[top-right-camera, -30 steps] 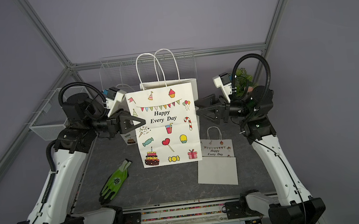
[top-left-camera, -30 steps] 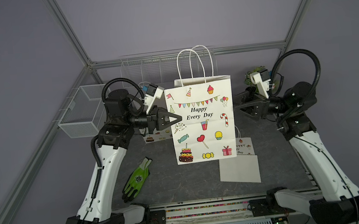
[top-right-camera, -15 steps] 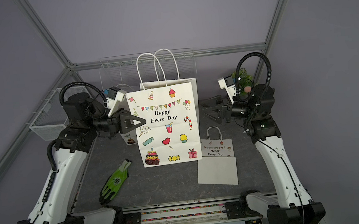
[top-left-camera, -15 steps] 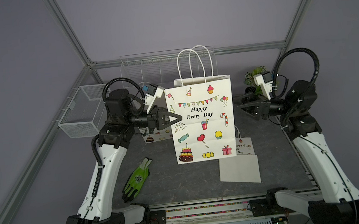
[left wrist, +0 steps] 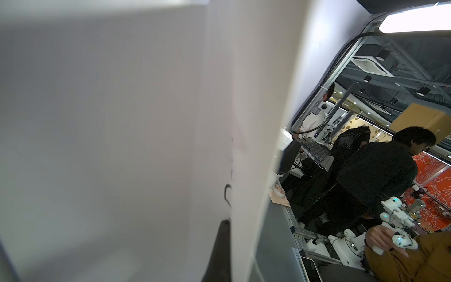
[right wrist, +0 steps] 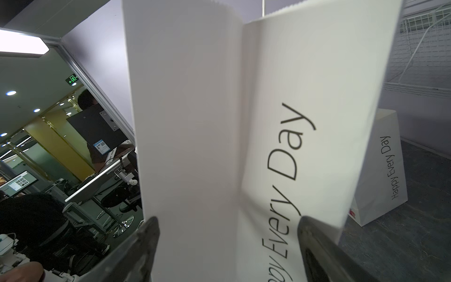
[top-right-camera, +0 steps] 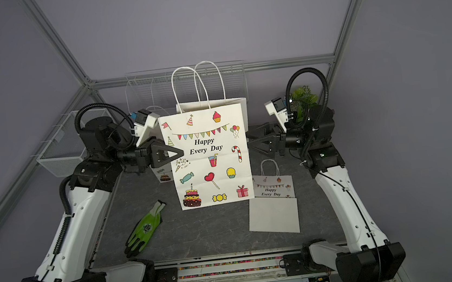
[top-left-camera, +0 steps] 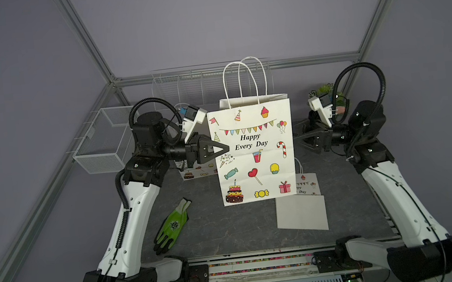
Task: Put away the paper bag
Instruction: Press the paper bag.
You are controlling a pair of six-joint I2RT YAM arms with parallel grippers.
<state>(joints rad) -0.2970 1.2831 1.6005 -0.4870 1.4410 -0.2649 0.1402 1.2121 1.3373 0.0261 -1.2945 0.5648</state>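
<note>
I note the paper bag [top-left-camera: 252, 159] held upright in the air above the middle of the table [top-left-camera: 228, 232]. The left tool [top-left-camera: 227, 147] is clamped on its left edge. The right tool [top-left-camera: 296, 135] waits beside the right fold, jaws apart. I judge the bag light, thin and easily creased, so I'd grip the stiffer folded edges.

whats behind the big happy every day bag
A white wire rack rises behind the large paper bag, and a smaller printed bag pokes out by its edge. The table straight behind is covered.

"Happy Every Day" on the paper bag [top-left-camera: 251, 156] and, apparently, smaller bag [top-right-camera: 273, 188]
</note>
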